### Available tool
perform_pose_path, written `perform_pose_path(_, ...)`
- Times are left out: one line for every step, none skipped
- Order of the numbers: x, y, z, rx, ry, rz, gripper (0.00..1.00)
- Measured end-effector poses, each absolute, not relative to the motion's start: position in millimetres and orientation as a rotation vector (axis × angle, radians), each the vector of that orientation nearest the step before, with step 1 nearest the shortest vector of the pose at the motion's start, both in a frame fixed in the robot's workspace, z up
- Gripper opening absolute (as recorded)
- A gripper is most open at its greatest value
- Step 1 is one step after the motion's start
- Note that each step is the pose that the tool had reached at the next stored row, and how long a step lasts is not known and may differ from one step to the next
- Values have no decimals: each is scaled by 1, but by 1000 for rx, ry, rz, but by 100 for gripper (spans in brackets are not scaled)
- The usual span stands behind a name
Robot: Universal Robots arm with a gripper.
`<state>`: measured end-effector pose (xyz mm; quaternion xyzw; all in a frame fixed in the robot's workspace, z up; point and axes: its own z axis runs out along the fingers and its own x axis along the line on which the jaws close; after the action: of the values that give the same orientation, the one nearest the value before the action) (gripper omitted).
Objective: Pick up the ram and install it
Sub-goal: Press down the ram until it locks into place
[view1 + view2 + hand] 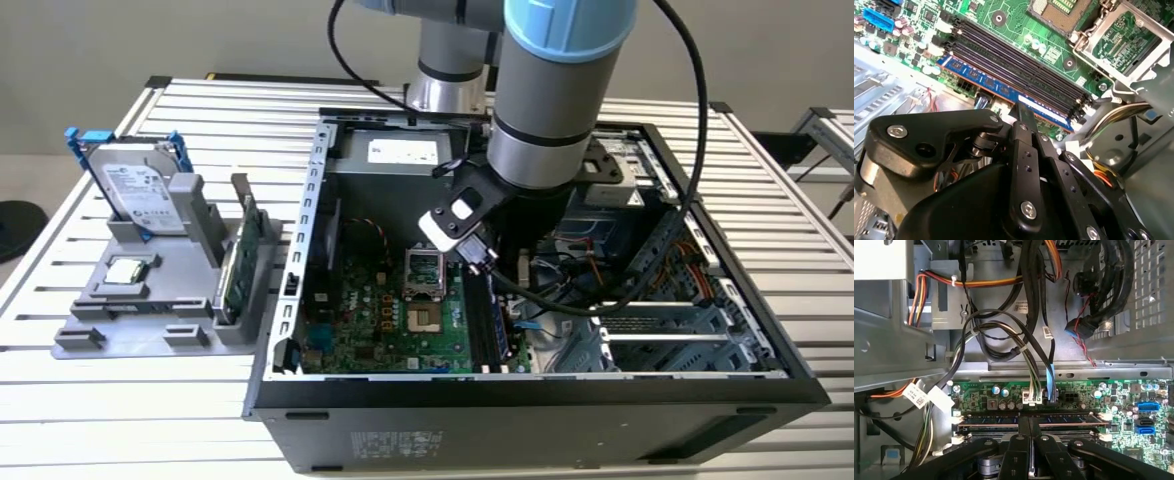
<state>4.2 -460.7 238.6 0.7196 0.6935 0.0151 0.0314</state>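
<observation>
The ram (984, 80) is a long dark blue stick lying along the outermost black slot of the green motherboard (1019, 30), inside the open computer case (534, 385). In the first wrist view the ram (1064, 418) runs across just beyond the fingertips. My gripper (1023, 111) is shut, its two fingers pressed together, and the tips are at the stick's top edge near its middle. The fingers line up along the stick's length, not across it. In the exterior view the gripper (489, 285) reaches down into the case over the slots (497, 325).
A CPU socket (422, 270) with its metal frame lies beside the slots. Bundled cables (1024, 345) and metal drive bays (667, 330) crowd the case wall side. Outside, at the exterior view's left, a grey holder (147, 300) carries a hard drive (134, 190) and a green card (238, 265).
</observation>
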Motion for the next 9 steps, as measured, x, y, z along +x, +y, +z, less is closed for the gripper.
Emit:
perform_pose_path(4, -460, 237, 2217, 2137, 45, 0)
perform_pose_path(4, -460, 236, 2217, 2137, 43, 0)
perform_pose_path(4, -460, 235, 2217, 2137, 42, 0)
perform_pose_path(4, -459, 233, 2218, 2138, 40, 0)
perform_pose_path(4, -459, 232, 2218, 2138, 38, 0)
perform_pose_path(4, -459, 231, 2218, 2138, 37, 0)
perform_pose_path(4, -459, 229, 2219, 2138, 37, 0)
perform_pose_path(4, -459, 228, 2219, 2138, 37, 0)
perform_pose_path(4, -459, 227, 2219, 2138, 37, 0)
